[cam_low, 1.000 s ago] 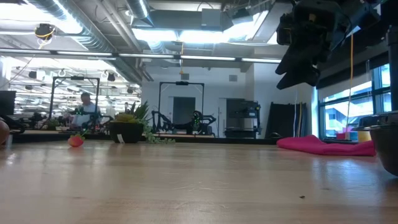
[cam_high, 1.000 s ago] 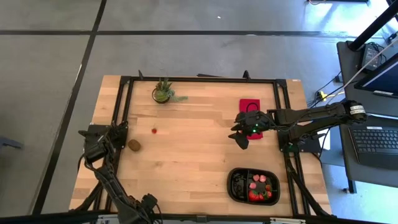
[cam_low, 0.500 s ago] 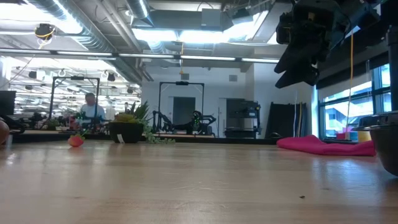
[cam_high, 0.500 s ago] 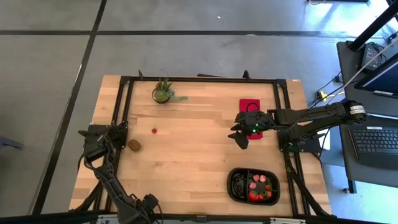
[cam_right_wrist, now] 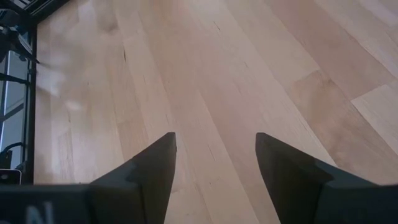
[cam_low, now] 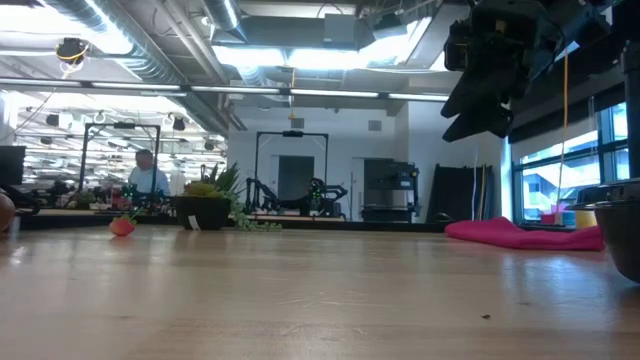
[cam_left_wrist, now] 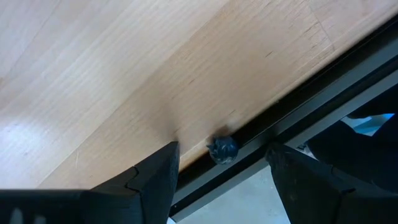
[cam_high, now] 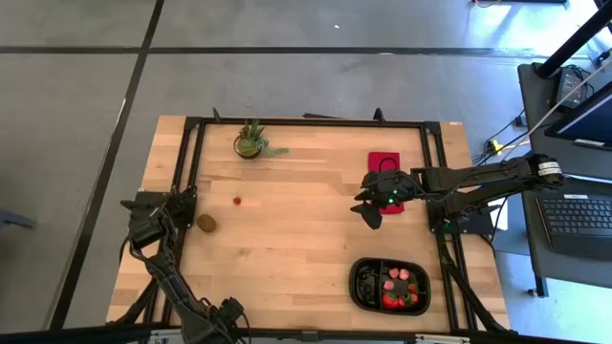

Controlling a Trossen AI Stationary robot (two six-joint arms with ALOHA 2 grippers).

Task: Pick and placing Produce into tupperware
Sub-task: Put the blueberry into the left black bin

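Note:
The black two-compartment tupperware [cam_high: 361, 285] lies near the table's near right corner with several red fruit pieces [cam_high: 397, 287] in it; its edge [cam_low: 625, 250] shows in the low view. One small red strawberry [cam_high: 236, 201] [cam_low: 122, 226] and the brown kiwi [cam_high: 207, 223] lie on the left half of the table. A dark berry [cam_left_wrist: 222, 149] lies against the black rail at the table's edge. My right gripper [cam_high: 370, 212] [cam_right_wrist: 214, 140] [cam_low: 480, 110] hangs open, high over the wood beside the red cloth. My left gripper [cam_left_wrist: 222, 163] is open above the table's near edge, over the dark berry.
A flat red cloth [cam_high: 384, 170] [cam_low: 520, 234] lies behind the right gripper. A potted green plant [cam_high: 251, 141] [cam_low: 207, 205] stands near the far edge. A black metal frame [cam_high: 306, 122] runs around the table. Bare wood spans the middle.

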